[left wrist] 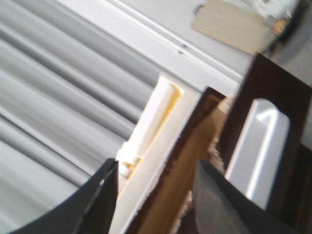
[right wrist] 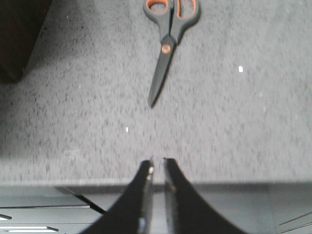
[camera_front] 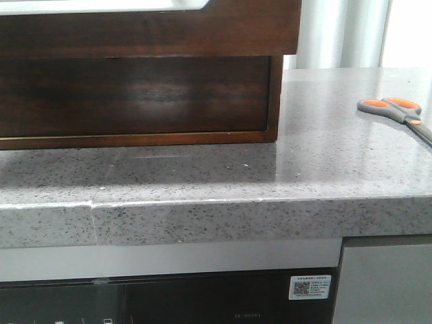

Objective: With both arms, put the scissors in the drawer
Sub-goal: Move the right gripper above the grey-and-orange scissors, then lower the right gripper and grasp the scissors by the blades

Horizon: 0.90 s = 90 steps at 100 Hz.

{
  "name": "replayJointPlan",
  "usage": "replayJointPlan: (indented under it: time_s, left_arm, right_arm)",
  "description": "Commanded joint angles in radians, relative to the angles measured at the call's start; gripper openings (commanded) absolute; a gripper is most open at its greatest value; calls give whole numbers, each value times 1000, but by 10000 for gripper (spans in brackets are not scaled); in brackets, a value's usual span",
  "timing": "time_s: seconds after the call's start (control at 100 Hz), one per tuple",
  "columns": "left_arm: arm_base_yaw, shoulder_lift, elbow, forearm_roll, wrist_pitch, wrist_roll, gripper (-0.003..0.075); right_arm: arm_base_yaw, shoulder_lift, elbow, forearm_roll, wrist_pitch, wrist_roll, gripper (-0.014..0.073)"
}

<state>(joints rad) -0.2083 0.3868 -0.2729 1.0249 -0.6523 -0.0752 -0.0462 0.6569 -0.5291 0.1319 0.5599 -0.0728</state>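
- speckled grey stone worktop [camera_front: 317, 169] carries a dark brown wooden cabinet with the drawer [camera_front: 135, 94] in it, its plain glossy front facing the front view; it looks shut or nearly so from there.
- the scissors [camera_front: 397, 111] lie flat on the worktop, well to the right of the drawer, blades closed and running off the front view's right edge.
- the right pincer [right wrist: 157, 168] is empty, its fingers almost together with only a thin slit between them; it hovers over the worktop's near edge.
- the scissors [right wrist: 168, 44] lie ahead of that pincer, apart from it, blade tip towards it, orange-lined loops on the far side.
- the left pincer [left wrist: 156, 180] is spread wide and grips nothing; brown wood and pale lining show between its fingers, but contact cannot be told through the blur.
- judged step: the approach, nothing grasped yet.
- the next move likely calls for the right pincer to open, advance and drop over the scissors, while the left works the drawer.
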Motion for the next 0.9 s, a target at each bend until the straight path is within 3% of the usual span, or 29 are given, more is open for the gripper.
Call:
replayJointPlan:
  time_s: [0.0,0.07,0.14,0.37,0.89]
  left_arm:
    - [-8,-29,-28,-102,-30,-33,309]
    - [-8,-56,-28,-170,-3,-35,309]
    - [-8,-74,-28,-269,51,-35,309]
    - [-8,-93,-29,-454,157,-35,309]
    - [-8,-93,-29,-457,176,-35,304]
  right_arm:
    - [0,91,-97,4,-72,-24,129]
    - [0,162,-147,4,-71,-24,229]
    - [0,238,-199,4,-56,-24,274]
    - [0,507,-425,4,87,-24,271]
    - [0,1004,-937,-27,403,-24,271]
